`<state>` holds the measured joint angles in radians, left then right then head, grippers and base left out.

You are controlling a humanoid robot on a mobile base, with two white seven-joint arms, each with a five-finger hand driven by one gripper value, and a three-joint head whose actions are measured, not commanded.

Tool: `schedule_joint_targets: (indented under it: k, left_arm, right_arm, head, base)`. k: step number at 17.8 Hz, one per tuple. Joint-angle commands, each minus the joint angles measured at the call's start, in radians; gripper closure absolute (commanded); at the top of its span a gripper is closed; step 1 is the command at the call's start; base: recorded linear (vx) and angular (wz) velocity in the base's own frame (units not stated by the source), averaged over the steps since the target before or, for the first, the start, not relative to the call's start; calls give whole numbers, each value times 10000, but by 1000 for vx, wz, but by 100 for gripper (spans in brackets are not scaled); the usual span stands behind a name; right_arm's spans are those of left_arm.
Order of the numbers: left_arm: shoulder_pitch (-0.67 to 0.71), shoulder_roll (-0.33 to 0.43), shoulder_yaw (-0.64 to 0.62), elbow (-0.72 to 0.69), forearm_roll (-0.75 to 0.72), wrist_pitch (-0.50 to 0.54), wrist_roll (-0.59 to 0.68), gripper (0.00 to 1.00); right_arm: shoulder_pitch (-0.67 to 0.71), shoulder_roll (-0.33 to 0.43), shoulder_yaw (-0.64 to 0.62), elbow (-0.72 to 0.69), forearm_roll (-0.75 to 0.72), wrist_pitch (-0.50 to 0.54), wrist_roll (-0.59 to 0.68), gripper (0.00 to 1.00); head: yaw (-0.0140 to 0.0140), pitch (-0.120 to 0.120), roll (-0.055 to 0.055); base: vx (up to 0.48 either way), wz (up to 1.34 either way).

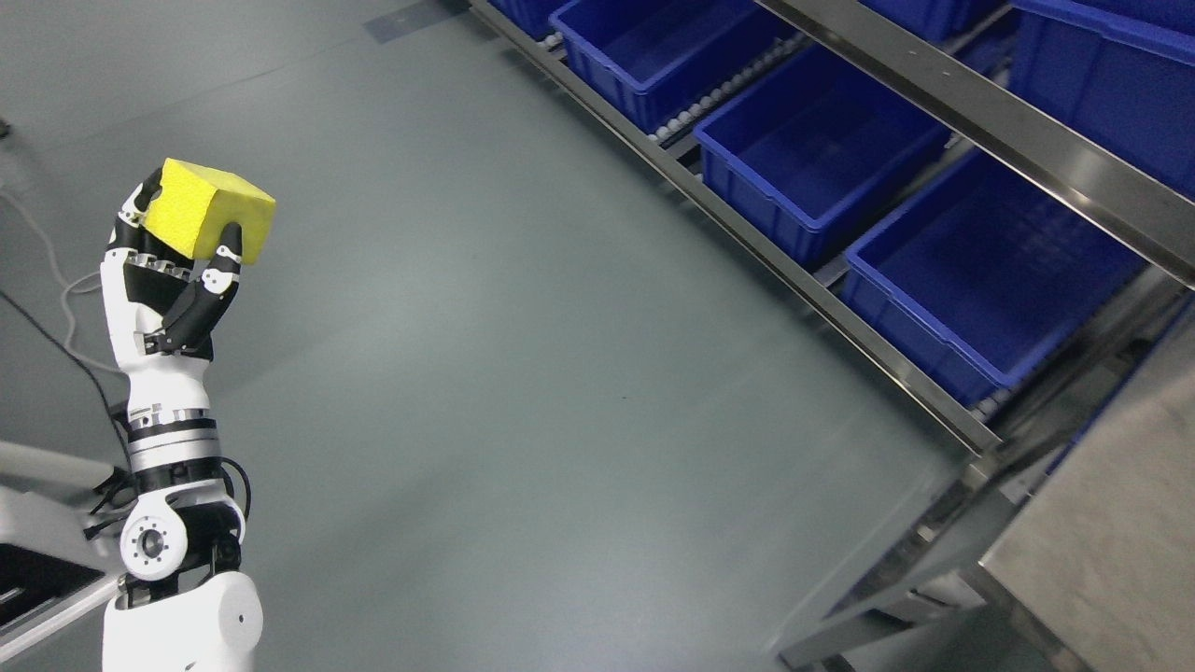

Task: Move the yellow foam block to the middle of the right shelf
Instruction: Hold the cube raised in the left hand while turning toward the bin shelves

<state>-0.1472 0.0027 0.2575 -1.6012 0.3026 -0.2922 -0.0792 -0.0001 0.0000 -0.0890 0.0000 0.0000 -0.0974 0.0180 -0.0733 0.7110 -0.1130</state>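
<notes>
A: Where is the block sitting?

B: At far left, raised above the grey floor, well apart from the shelf.

A: What is the left hand doing?

B: It is pointing upward, its fingers curling around the block's lower faces and gripping it at the fingertips.

A: And the shelf?

B: It is running along the upper right, carrying a row of blue bins on rollers.
</notes>
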Motion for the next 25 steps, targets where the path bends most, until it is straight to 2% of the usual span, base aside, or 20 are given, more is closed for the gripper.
schedule_joint_targets:
  k: [1,16,25]
  left_arm:
    - [168,148,-29,-187,11,-100,-6,67]
    - [183,148,-44,-187,-5,-116,-37,67]
    - [229,148,-60,-187,-4,-116,-37,67]
  right_arm:
    - [-15,-175,0,-175,0,8,4,0]
    - [-15,-175,0,-175,0,8,4,0]
    - [-15,-175,0,-175,0,8,4,0]
  head:
    - [0,0,0]
    - [0,0,0]
    - [0,0,0]
  base:
    - [93,692]
    - [148,454]
    - [285,-22]
